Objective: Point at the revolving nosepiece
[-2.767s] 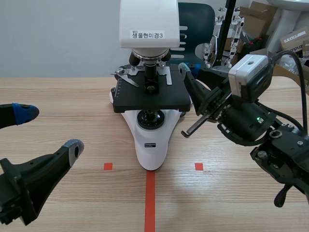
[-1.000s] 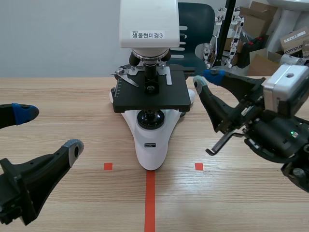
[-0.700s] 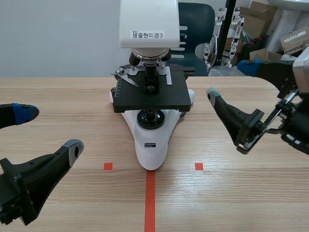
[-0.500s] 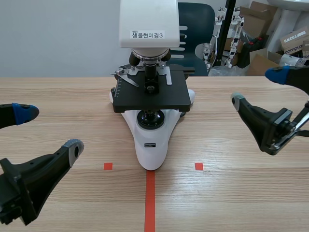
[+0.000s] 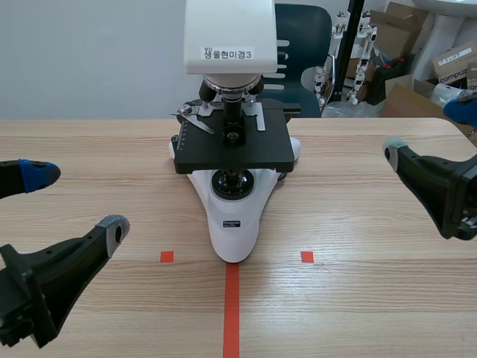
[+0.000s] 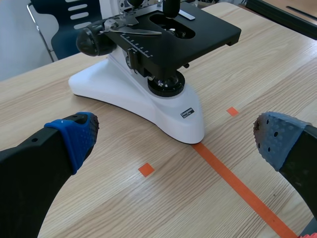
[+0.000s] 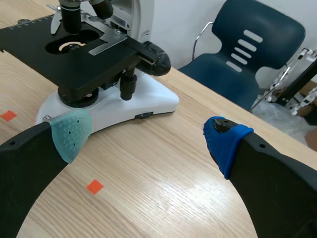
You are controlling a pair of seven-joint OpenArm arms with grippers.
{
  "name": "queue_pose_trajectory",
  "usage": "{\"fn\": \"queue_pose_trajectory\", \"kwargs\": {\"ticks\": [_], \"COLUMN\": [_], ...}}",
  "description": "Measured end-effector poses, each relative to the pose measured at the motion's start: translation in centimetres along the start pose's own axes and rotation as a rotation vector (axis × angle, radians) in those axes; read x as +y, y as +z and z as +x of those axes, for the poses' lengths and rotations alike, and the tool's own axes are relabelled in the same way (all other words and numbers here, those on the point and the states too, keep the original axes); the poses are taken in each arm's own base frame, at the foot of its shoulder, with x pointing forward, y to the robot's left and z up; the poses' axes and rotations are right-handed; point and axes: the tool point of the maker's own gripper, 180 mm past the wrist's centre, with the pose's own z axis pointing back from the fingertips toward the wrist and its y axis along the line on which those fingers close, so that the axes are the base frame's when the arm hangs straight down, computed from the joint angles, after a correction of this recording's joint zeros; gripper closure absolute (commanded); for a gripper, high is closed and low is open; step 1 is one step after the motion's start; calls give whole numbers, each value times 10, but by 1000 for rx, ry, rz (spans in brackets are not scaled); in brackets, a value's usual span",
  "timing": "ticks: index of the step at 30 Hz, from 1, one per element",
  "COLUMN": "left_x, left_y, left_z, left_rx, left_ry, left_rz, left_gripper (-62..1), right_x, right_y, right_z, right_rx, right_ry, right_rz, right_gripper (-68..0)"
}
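White-bodied and black-staged, a microscope point(image 5: 232, 216) stands at the middle of a pale wooden table point(image 5: 97, 149), toward 12 o'clock in the scene view. Its foot meets the far end of an orange-red tape line point(image 5: 232, 309). Two small tape squares point(image 5: 167, 256) lie at roughly 7 and 5 o'clock of the foot.

The revolving nosepiece point(image 5: 230, 89) sits high on the instrument, directly under the white head point(image 5: 229, 33) and above the black stage point(image 5: 232, 149). One dark objective point(image 5: 233, 112) points straight down at the stage opening. Both arms are well apart from it.

The left gripper point(image 5: 73, 200) hangs at about 8 o'clock of the microscope. Its fingers are spread wide with nothing between them, a blue pad point(image 5: 33, 173) on the farther finger and a grey pad point(image 5: 113, 226) on the nearer.

The right gripper point(image 5: 428, 128) is out at about 3 o'clock of the microscope, high over the table near its right side. Its fingers are likewise wide apart and carry nothing, and its grey-green pad point(image 5: 393, 146) is the tip nearer the stage.

From the left wrist camera, the white foot and the stage lie ahead of the spread fingers, and the tape line runs back from the foot toward the gripper. From the right wrist camera, the stage and a black focus knob point(image 7: 156, 58) lie ahead of the gripper, toward its grey-green side. A blue chair point(image 7: 252, 47) stands beyond the table's edge. Cardboard boxes point(image 5: 406, 30) are stacked at 1 o'clock in the scene view, behind the table.
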Motion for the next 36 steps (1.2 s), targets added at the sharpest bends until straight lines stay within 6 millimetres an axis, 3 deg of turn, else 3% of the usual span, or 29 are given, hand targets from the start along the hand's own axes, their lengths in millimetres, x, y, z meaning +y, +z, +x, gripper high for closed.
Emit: {"fn": "queue_pose_trajectory", "kwargs": {"ticks": [2,9,36], "left_x": [0,0,0], "left_y": [0,0,0], "left_z": [0,0,0], "left_rx": [0,0,0], "left_ry": [0,0,0], "left_rz": [0,0,0], "left_gripper": [-623,-623,-623], "right_x": [4,15,19], "right_y": [0,3,5], "right_z": [0,-24,-22], "right_rx": [8,169,164], "right_ry": [-15,-56,-76], "right_rz": [0,-11,-19], "right_gripper": [-679,-679,-679]}}
